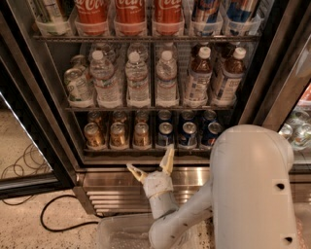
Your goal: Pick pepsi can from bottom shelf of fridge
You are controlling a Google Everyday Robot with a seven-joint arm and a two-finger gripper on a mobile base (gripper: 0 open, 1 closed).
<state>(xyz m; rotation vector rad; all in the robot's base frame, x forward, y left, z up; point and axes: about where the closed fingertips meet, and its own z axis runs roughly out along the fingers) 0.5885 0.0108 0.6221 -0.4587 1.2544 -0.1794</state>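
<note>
The fridge (46, 97) stands open in front of me. Its bottom shelf (146, 150) holds gold-brown cans on the left and blue pepsi cans on the right. The nearest pepsi can (165, 134) has a silver top and stands at the shelf front, with two more (187, 134) to its right. My gripper (152, 164) is open and empty, fingers spread, just below the shelf edge in front of the steel base. It points up toward the leftmost pepsi can. My white arm (252, 185) fills the lower right and hides part of the base.
Gold-brown cans (116, 135) fill the left of the bottom shelf. Water and tea bottles (137, 80) stand on the rack above, red Coca-Cola cans (129, 14) at top. A ribbed steel base (107, 187), a black cable (53, 219) on the floor, and a clear bin (121, 233) lie below.
</note>
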